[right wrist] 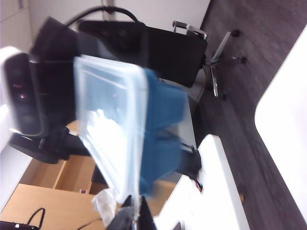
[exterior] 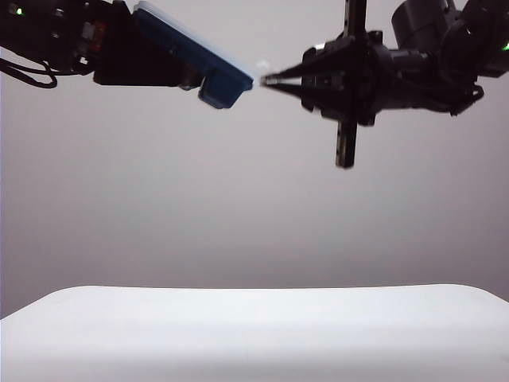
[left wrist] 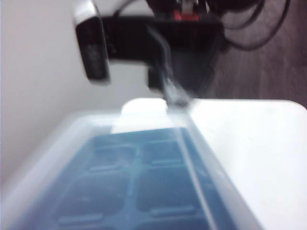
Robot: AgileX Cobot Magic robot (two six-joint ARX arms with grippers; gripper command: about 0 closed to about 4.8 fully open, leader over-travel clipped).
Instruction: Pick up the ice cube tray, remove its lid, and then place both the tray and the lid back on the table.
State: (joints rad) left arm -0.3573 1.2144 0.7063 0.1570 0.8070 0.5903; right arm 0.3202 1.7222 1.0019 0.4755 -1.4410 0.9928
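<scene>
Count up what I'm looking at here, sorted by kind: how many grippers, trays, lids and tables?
Grippers: 2, the left gripper holding the tray in the air, the right gripper shut at the lid's edge.
Trays: 1, the blue tray.
Lids: 1, the clear lid, on the tray.
Tables: 1, the white table.
Total: 5
</scene>
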